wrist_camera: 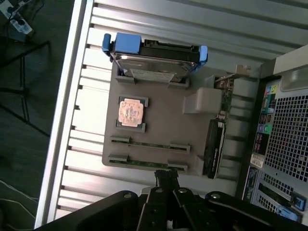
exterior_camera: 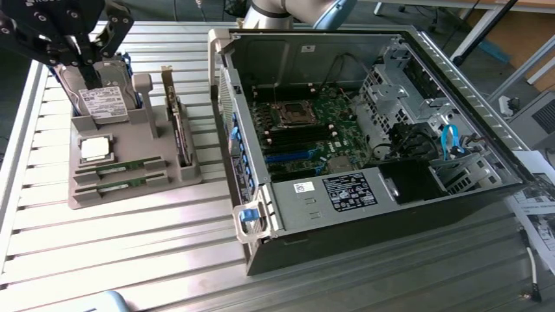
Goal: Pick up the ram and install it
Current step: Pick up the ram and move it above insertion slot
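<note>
Grey tray (exterior_camera: 130,193) (wrist_camera: 163,125) on slatted counter (exterior_camera: 130,260), at 9 o'clock of open computer case (exterior_camera: 260,214) in exterior view; motherboard (exterior_camera: 303,130) lying inside case. In tray: hard drive (exterior_camera: 104,97) (wrist_camera: 154,65) upright on blue rails at 12 o'clock end; processor chip (exterior_camera: 95,148) (wrist_camera: 131,113) flat just below it; ram as two green sticks on edge in parallel slots at 6 o'clock end, first ram stick (exterior_camera: 121,168) (wrist_camera: 149,143) and second ram stick (exterior_camera: 121,185) (wrist_camera: 147,162); expansion card (exterior_camera: 178,130) (wrist_camera: 214,147) upright along 3 o'clock edge. Gripper (exterior_camera: 84,58) (wrist_camera: 167,175) at 11 o'clock of exterior view, above tray; clenched, fingers together, grasping nothing; apart from both sticks; nearest second stick in wrist view.
</note>
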`<state>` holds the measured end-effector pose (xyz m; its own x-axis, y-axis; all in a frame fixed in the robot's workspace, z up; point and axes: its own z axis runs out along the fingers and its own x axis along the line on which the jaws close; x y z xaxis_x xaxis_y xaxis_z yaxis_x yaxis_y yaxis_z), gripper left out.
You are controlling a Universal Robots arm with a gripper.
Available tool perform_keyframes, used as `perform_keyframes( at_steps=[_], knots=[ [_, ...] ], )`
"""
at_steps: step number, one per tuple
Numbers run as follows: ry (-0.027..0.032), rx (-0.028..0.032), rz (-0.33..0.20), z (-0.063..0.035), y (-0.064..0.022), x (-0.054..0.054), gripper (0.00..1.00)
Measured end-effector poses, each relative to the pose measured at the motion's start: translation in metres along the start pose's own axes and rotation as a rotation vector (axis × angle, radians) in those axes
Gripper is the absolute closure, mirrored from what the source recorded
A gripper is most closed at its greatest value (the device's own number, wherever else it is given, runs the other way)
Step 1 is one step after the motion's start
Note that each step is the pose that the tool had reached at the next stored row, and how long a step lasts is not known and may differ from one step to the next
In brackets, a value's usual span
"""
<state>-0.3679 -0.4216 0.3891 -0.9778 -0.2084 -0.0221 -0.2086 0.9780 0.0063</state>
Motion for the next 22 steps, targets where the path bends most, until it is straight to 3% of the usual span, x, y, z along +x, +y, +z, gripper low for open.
perform_keyframes(
  at_steps=[5, 12, 22],
  knots=[
    [0.0005, -0.0014, -0.061, 0.0, 0.0, -0.0001, 0.9],
    [0.0013, -0.0047, -0.211, 0.0002, -0.0001, -0.0006, 0.9],
    [0.002, -0.0071, -0.323, 0.0003, -0.0004, -0.0017, 0.9]
  ],
)
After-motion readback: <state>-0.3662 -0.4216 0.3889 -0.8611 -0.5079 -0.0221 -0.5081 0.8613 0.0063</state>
